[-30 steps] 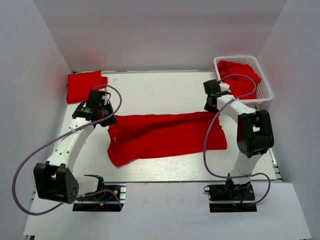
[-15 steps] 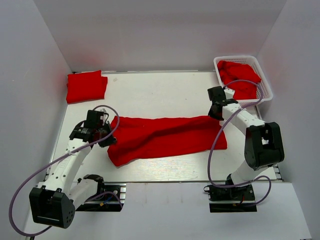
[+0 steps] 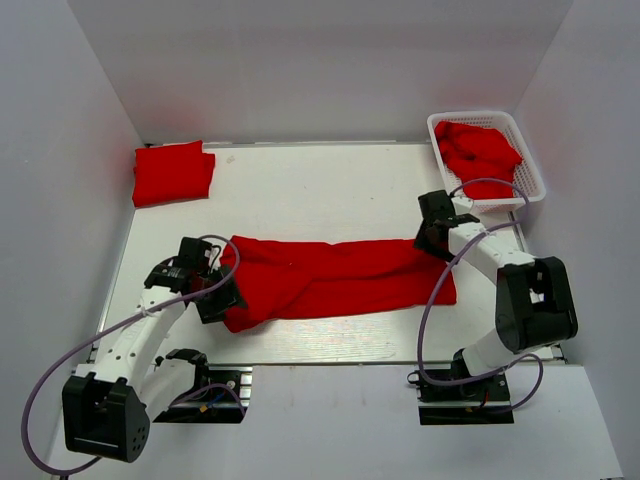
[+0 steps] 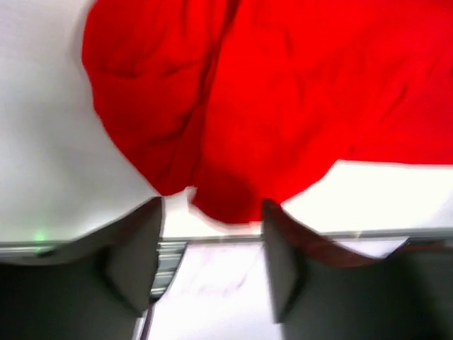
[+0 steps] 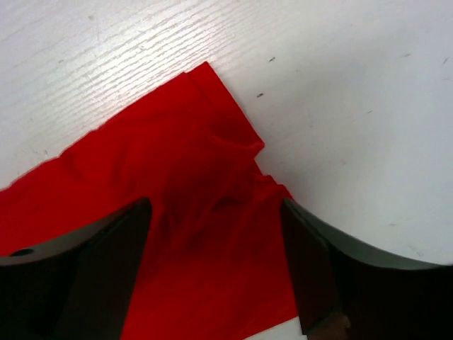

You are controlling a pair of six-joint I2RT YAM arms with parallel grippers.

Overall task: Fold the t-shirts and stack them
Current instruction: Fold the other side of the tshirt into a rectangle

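Note:
One red t-shirt (image 3: 335, 280) lies across the middle of the table as a long narrow folded band. My left gripper (image 3: 226, 298) hangs open at its left end. In the left wrist view the gripper (image 4: 212, 262) has nothing between its fingers, and the shirt's rumpled end (image 4: 269, 106) lies just beyond them. My right gripper (image 3: 430, 244) stands open over the right end. Seen from the right wrist, its jaws (image 5: 216, 269) straddle the cloth (image 5: 177, 184) without touching it. Another t-shirt (image 3: 172, 172) lies folded at the back left.
A white lattice basket (image 3: 530, 158) at the back right holds more crumpled red t-shirts (image 3: 480, 150). The table's near edge and its metal rail (image 4: 170, 248) run a little in front of the left gripper. White walls close in the table on three sides.
Both grippers came toward the near edge with the shirt's far edge in them, folding it into a narrower band. Both have now opened and let the cloth go.

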